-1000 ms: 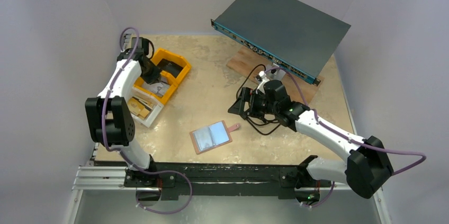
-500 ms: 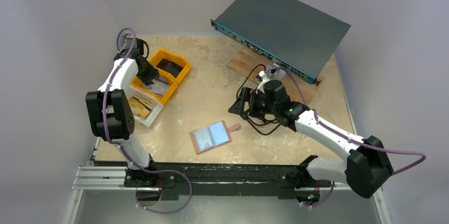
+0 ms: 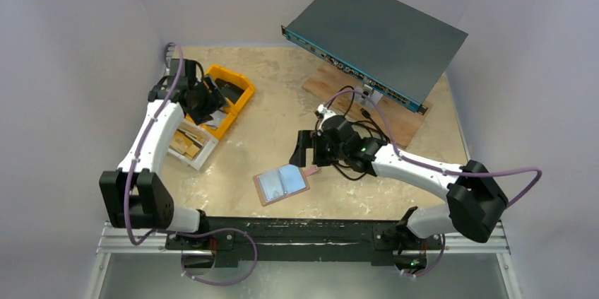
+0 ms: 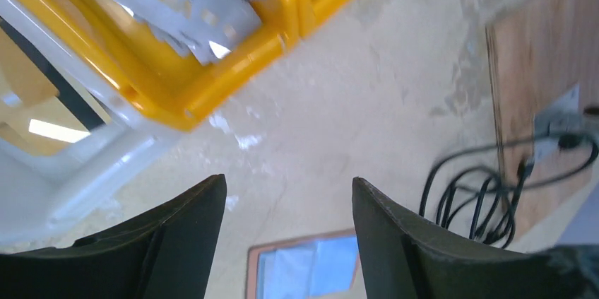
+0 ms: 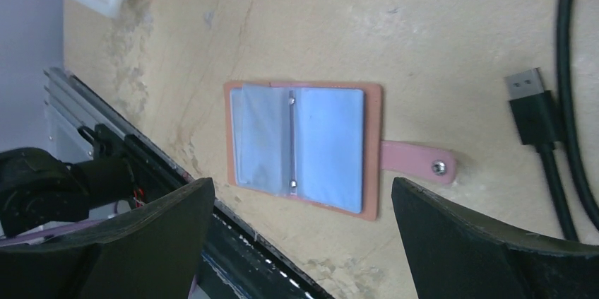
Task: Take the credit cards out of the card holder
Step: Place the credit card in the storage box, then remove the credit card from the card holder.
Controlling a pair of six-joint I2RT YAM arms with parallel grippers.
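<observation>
The top camera looks down from high behind the black metal base rail [image 3: 297, 232], taking in the whole beige mottled tabletop [image 3: 268, 129]. The left wrist camera looks down at a slant past the yellow plastic bin [image 4: 254, 44]. The right wrist camera hangs nearer, facing almost straight down on the open pinkish leather card holder with pale blue inside [image 5: 304, 147]. All 3 views share that holder.

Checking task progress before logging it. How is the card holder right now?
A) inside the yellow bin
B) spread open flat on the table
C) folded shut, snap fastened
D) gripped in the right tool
B: the card holder lies spread open on the table, pale blue inside facing up, its snap strap sticking out to one side.
</observation>
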